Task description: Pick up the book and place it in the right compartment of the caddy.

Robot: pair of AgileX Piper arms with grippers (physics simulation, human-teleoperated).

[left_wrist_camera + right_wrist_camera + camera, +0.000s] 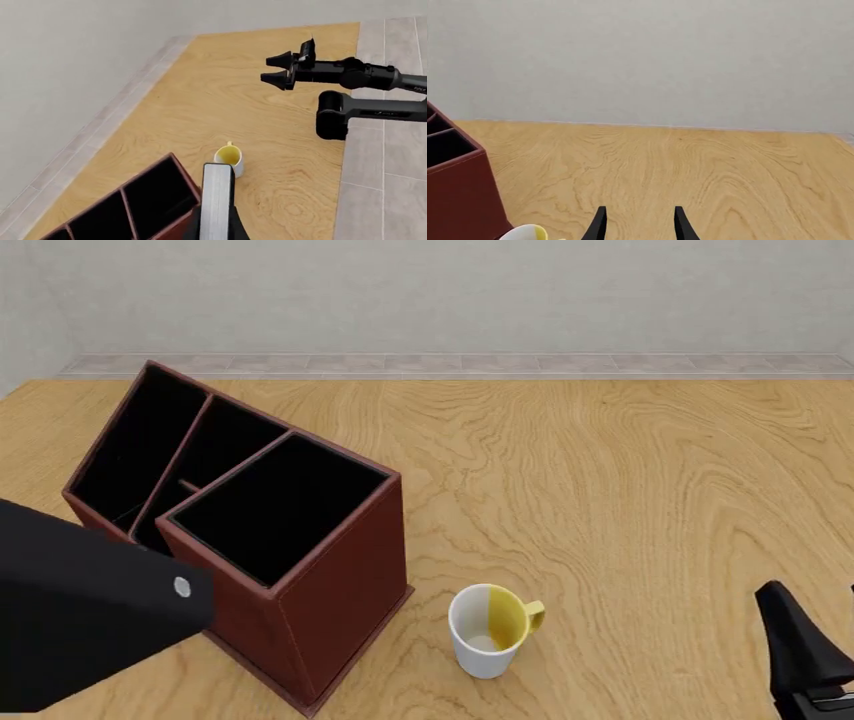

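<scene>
My left gripper (217,226) is shut on the book (217,197), whose white page edge faces the wrist camera. In that view the book lies next to the near corner of the dark red-brown caddy (175,226), beside its right compartment (157,197). From the front, the caddy (334,585) stands left of centre with the right compartment (274,505) open and black inside. The left arm's black bulk (80,630) fills the lower left corner and hides the book there. My right gripper (640,227) is open and empty, low over the table's right side (801,650).
A white mug with a yellow inside (489,630) stands just right of the caddy's front corner. The right arm (360,75) reaches across the far side in the left wrist view. A grey wall and tiled strip (454,362) border the table's far edge.
</scene>
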